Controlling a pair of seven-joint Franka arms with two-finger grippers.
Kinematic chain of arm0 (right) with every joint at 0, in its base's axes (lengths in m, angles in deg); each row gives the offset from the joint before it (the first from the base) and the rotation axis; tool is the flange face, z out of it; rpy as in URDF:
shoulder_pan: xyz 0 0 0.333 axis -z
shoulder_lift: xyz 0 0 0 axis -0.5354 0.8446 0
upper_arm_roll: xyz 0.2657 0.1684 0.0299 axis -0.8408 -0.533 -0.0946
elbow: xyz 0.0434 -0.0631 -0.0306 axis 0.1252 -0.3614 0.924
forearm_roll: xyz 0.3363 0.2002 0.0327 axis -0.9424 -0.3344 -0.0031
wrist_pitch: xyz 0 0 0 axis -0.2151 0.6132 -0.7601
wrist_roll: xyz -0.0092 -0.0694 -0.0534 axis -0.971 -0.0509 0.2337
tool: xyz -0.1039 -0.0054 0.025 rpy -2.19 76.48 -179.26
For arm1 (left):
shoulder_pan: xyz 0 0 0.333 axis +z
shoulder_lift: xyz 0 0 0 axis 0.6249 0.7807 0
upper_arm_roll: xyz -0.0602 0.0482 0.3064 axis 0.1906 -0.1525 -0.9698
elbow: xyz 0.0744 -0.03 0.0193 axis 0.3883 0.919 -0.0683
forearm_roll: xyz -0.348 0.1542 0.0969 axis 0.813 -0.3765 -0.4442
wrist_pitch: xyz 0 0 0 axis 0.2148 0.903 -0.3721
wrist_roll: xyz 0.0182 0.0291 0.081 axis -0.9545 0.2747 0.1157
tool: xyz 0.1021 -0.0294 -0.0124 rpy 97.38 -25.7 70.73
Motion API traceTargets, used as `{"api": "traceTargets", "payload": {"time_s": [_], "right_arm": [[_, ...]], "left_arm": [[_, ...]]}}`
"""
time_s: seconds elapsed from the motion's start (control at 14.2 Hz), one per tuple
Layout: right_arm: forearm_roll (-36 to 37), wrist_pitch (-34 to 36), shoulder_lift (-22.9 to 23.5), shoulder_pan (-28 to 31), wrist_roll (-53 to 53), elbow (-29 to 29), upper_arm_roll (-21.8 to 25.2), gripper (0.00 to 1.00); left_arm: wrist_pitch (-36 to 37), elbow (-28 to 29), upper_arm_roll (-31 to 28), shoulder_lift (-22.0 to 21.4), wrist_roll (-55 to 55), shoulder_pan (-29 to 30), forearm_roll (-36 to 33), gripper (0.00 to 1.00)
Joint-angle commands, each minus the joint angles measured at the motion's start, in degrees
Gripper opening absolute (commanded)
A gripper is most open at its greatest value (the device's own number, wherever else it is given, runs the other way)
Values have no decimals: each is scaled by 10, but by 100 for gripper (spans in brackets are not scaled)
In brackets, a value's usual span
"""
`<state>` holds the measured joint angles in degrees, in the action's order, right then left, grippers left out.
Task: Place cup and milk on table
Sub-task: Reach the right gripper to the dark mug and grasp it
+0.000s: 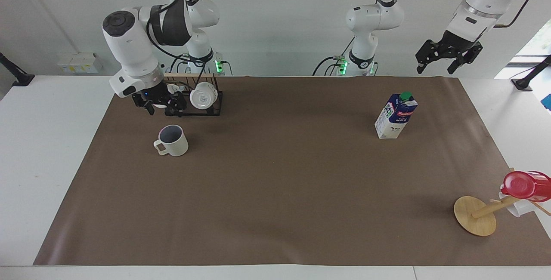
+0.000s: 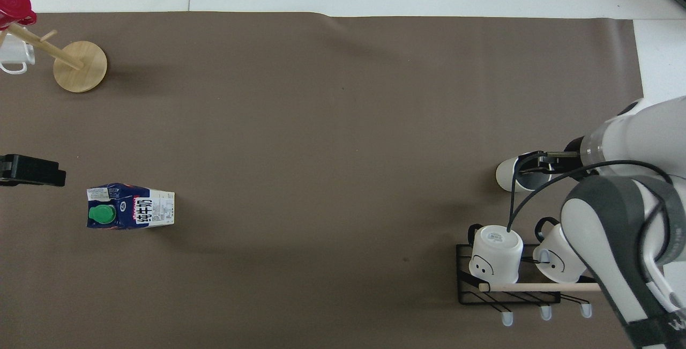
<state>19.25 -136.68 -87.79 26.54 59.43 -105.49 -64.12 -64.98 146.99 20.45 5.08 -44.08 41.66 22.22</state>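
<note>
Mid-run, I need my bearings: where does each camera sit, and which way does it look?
Facing view: high across the table, looking at the robots; both bases show, arms cut off by the top edge, right tool above the off-white ribbed cup, left tool waiting raised.
Overhead view: above the robots' end, looking steeply down; right arm covers part of the cup; left tool at the edge.
Shared: cup, blue-and-white milk carton, half a turn apart.

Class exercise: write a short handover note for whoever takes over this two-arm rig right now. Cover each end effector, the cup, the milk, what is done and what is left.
Right end effector: open, empty, over the cup, not touching.
Left end effector: open, empty, waiting at the left arm's end, above the table's edge.
Milk: upright on the table, ungrasped.
Done: nothing gripped.
Left: grasp and place the cup, then the milk.
</note>
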Motion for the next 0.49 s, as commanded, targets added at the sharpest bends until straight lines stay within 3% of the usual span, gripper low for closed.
{"api": "traceTargets", "payload": {"time_s": [0.0,0.42], "right_arm": [[-8,-52,8,1,9,-36,-2,100],[-8,-124,58,1,11,-56,-2,100]], "left_arm": [[16,-15,5,3,-4,11,7,100],[16,-15,5,3,-4,11,7,100]]}}
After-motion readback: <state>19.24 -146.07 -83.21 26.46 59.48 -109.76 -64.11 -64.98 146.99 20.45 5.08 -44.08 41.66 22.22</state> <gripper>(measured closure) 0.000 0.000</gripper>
